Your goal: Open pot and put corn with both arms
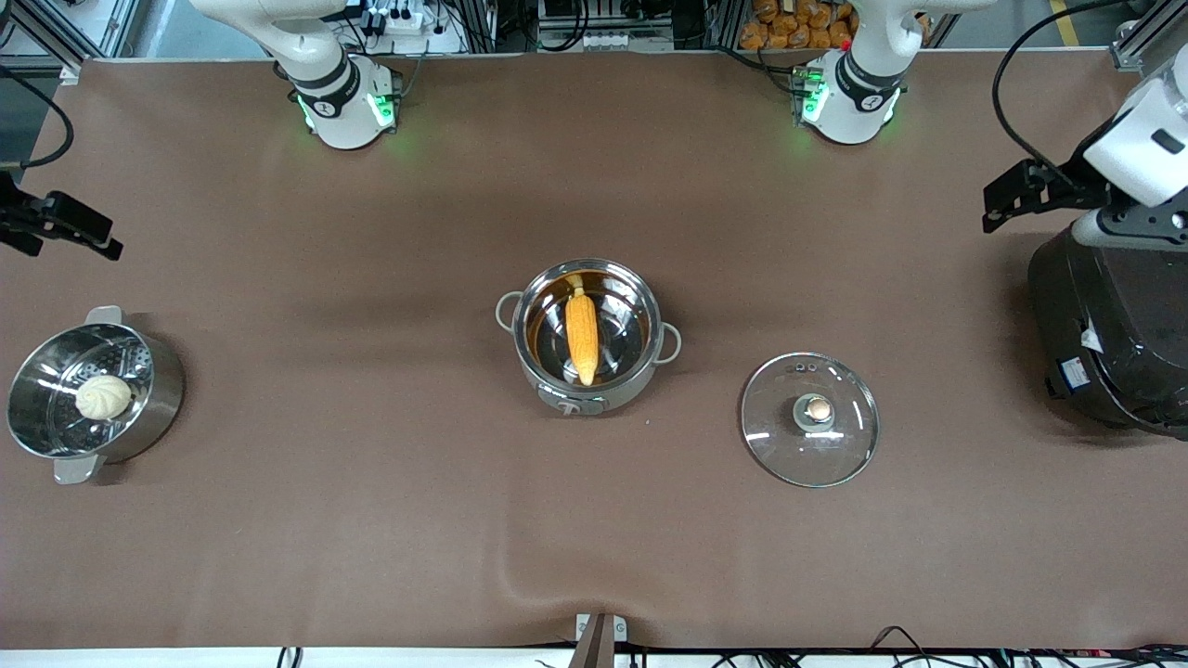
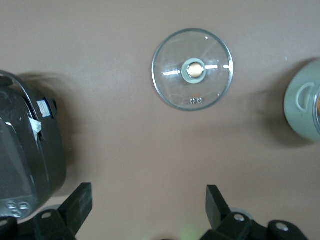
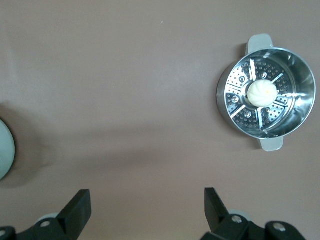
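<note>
The steel pot point(image 1: 644, 369) stands open at the middle of the table. The corn point(image 1: 582, 336) lies inside it, its pale stub end toward the arms' bases. The glass lid point(image 1: 840, 445) with its copper-coloured knob point(image 1: 817, 408) lies flat on the table beside the pot, toward the left arm's end; it also shows in the left wrist view point(image 2: 193, 69). My left gripper point(image 1: 1012, 199) is open and empty, up over the table by the rice cooker. My right gripper point(image 1: 70, 232) is open and empty, up over the right arm's end of the table. The pot's edge shows in both wrist views point(image 2: 302, 102) point(image 3: 4, 150).
A steel steamer pot point(image 1: 160, 390) with a white bun point(image 1: 103, 397) stands at the right arm's end, also in the right wrist view point(image 3: 295, 75). A big black rice cooker point(image 1: 1109, 334) stands at the left arm's end, also in the left wrist view point(image 2: 27, 150).
</note>
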### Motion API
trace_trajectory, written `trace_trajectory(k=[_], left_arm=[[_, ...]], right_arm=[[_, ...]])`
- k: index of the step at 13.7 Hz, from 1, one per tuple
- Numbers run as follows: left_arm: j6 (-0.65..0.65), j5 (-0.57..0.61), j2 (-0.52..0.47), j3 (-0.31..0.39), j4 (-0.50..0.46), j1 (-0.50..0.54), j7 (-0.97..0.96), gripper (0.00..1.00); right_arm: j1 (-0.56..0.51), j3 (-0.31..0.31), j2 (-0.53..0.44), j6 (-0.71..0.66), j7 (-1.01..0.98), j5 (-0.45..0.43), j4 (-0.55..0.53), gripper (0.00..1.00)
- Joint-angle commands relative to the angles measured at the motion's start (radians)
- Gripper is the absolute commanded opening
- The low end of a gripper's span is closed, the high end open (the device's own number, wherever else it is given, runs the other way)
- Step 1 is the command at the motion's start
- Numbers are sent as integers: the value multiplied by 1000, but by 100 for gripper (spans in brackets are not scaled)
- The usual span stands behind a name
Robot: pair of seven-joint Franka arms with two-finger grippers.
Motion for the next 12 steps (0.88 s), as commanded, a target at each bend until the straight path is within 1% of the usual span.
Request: trace_trajectory(k=[1,4,7,12], left_arm=[[-49,23,7,-39,41,26,44,100],[-49,17,12,-43,44,30,33,100],[-50,13,14,-31,59,9,19,100],[-50,9,14,-39,61,29,21,100]], right_arm=[[-12,24,-43,37,2,-21,-68,100],[-10,24,-2,17,19,-20,37,100],[-21,24,47,9,19,-18,110,100],[-23,24,89,-60,16,-7,171,100]])
